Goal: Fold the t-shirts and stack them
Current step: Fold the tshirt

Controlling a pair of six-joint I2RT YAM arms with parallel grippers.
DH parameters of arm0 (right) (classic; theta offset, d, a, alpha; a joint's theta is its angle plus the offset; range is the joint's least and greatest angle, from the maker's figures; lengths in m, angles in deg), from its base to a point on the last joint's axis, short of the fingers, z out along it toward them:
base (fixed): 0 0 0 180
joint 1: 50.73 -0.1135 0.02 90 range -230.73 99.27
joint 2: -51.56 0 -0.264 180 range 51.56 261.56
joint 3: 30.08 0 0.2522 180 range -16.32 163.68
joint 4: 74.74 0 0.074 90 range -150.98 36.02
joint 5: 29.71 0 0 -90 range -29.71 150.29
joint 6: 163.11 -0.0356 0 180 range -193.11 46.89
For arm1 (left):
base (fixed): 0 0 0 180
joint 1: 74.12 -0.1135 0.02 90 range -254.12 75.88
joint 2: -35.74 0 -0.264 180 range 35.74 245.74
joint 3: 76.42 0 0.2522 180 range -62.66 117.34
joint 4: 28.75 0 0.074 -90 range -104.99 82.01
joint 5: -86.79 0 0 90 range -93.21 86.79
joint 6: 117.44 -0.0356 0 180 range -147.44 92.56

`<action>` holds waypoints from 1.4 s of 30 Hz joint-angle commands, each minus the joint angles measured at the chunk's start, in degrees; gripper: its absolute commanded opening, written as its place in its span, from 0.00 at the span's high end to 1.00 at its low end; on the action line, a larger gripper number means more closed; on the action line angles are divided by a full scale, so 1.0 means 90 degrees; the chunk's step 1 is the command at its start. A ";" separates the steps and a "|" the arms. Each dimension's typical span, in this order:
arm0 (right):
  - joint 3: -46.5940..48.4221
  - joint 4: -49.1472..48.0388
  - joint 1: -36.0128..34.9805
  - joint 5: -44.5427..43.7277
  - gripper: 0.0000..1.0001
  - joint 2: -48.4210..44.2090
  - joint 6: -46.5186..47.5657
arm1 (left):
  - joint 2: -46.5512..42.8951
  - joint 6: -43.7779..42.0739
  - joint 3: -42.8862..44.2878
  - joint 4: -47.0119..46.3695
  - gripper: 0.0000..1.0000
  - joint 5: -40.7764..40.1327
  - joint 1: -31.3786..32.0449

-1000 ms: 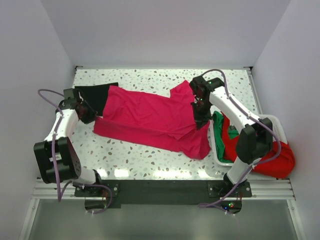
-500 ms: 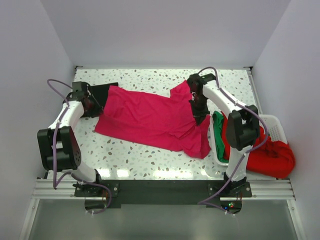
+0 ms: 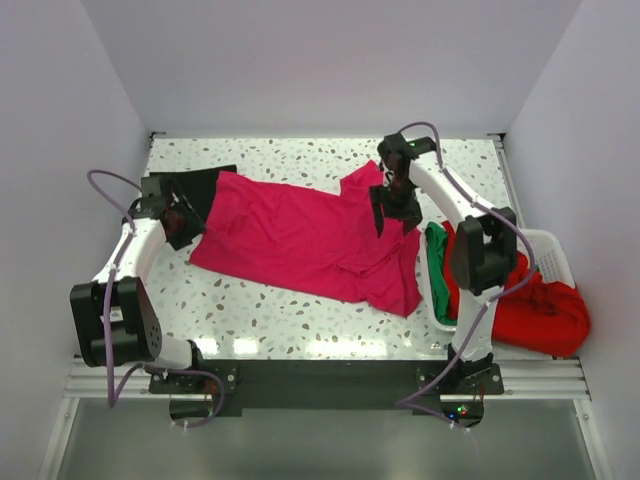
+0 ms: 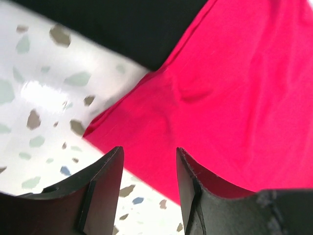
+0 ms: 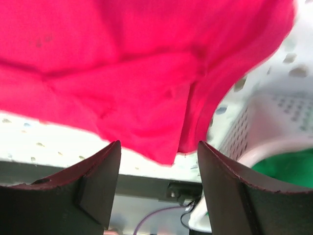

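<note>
You have a white lattice basket (image 3: 553, 252) at the right edge of the speckled table (image 3: 300, 318), and it crowds that side. A red t-shirt (image 3: 545, 315) spills over its near rim, and a green t-shirt (image 3: 437, 250) lies along its left wall. Your right arm reaches across above the basket's far-left corner. The right gripper (image 5: 159, 147) hovers just left of the basket, jaws spread wide and empty.

The magenta t-shirt (image 3: 300, 235) lies spread flat to the left of the basket, wrinkled, with a sleeve pointing away from you. Its near-right corner lies just beside the basket's left wall. The black t-shirt (image 3: 205, 190) lies well left of the basket, partly tucked under the magenta one's far-left edge. There your left gripper (image 4: 149, 156) hangs over the magenta hem, jaws moderately apart, gripping nothing.
</note>
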 commanded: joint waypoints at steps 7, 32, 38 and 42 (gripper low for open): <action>-0.2609 -0.0621 -0.0091 0.1167 0.34 -0.2231 -0.0137 | -0.0602 -0.0205 -0.1046 -0.0063 0.51 -0.0091 -0.0487; -0.4728 -0.1178 -0.0403 0.1129 0.36 -0.3112 -0.0322 | 0.0560 -0.0107 -0.1437 -0.0952 0.84 -0.0168 -0.0507; -0.4992 -0.1247 -0.0521 0.1090 0.36 -0.3219 -0.0420 | 0.0706 -0.0253 -0.1418 -0.1118 0.93 -0.0188 -0.0517; -0.5188 -0.1179 -0.0550 0.0964 0.36 -0.3385 -0.0420 | 0.0891 -0.0429 -0.1340 -0.1235 1.00 -0.0178 -0.0565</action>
